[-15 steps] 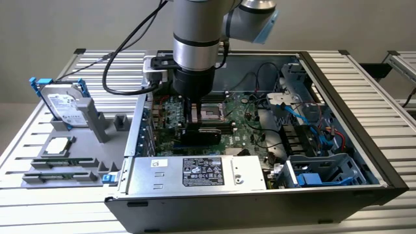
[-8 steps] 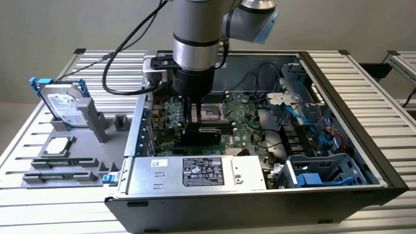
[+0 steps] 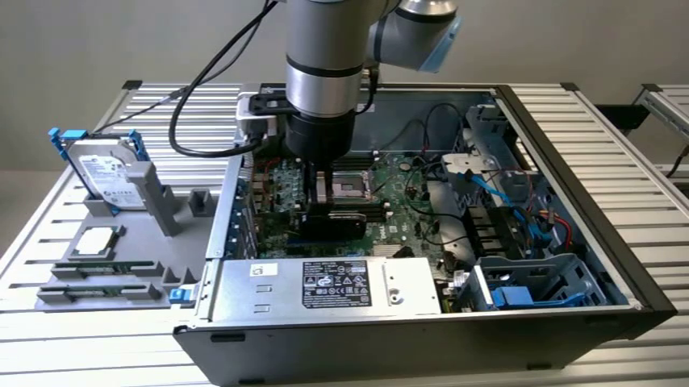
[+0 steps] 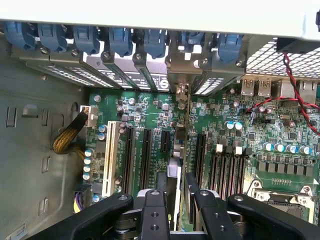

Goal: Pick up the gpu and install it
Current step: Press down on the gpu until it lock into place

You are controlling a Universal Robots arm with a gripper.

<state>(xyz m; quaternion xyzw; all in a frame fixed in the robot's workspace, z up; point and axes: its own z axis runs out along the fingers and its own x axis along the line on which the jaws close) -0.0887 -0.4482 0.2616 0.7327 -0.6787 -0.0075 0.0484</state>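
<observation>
Even, soft daylight; wrist view slightly blurred, dim inside the case.

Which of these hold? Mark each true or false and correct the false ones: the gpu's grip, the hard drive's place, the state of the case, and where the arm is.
1. The jaws grip the gpu edge-on above the motherboard slots. True.
2. The hard drive lies flat inside the case. False: it stands upright in the grey holder outside the case, on the exterior view's left.
3. The case is open, with the motherboard exposed. True.
4. The arm hangs over the grey holder. False: it reaches down into the case.
</observation>
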